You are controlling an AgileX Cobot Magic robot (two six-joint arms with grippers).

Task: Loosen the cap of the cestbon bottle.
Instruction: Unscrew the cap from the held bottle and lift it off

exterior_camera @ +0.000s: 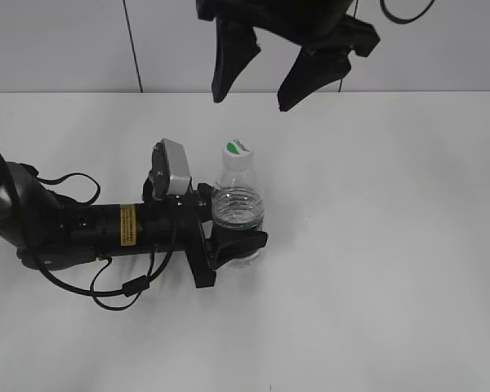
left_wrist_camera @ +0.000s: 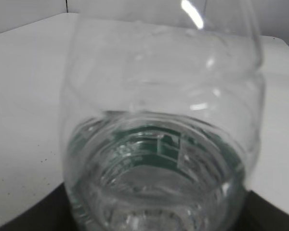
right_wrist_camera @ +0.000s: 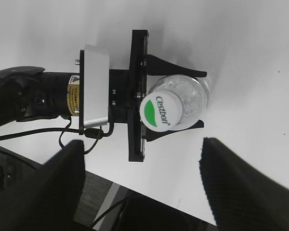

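Near the bottom left of the frame, the left arm lies low across the white tabletop (exterior_camera: 376, 269). Its left gripper (exterior_camera: 238, 227) has its jaws closed around the lower body of the cestbon bottle (exterior_camera: 238, 208), holding it upright near the middle of the picture. So the holding part looks done.

The bottle is clear plastic with a dark green label band. The left wrist view looks right through its wall; it seems to have some water low down, with clear air above, but I cannot tell how full it is.

The cap (exterior_camera: 237, 149) sits on top of the neck, white with a green leaf mark. In the right wrist view it reads "Cestbon" (right_wrist_camera: 158, 111) and looks fully on. I think no twisting has begun.

Farther back, at the top of the frame, the right gripper (exterior_camera: 249, 88) hangs above the cap and well apart from it, jaws spread wide, holding nothing. What is left: come down, pinch the cap, and turn it.
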